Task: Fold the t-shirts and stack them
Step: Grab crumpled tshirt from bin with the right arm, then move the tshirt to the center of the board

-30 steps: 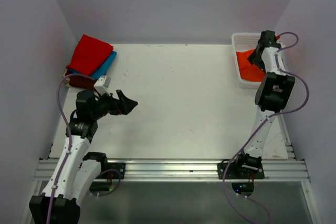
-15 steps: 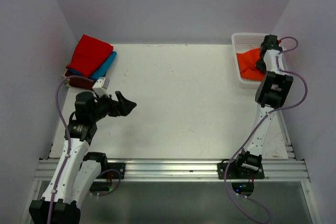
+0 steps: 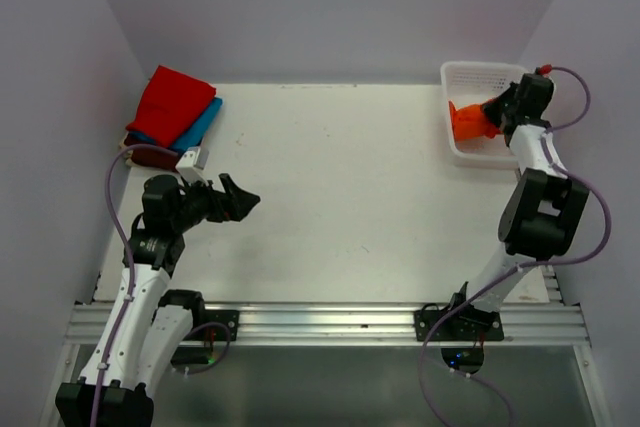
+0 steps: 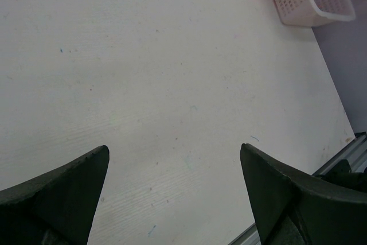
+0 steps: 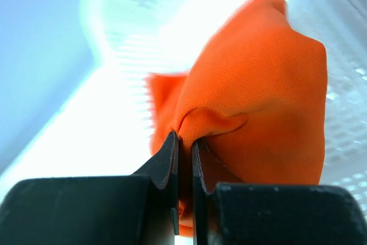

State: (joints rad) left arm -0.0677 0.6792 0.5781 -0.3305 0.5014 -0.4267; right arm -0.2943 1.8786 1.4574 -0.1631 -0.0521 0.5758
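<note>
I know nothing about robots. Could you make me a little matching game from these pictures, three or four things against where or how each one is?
Things:
1. orange t-shirt
2. red t-shirt
3. left gripper
4. right gripper

Place or state:
A. open, above the table
B. shut, pinching a fold of fabric
C. bunched up, at the white basket
D. lying on the blue t-shirt, far left corner

Pairs: 1-C, 2-D, 3-A, 4-B

A robot lab cell: 2 arms (image 3: 128,292) bolted to an aluminium rail (image 3: 330,323), white table (image 3: 350,177), bare walls (image 3: 330,7).
</note>
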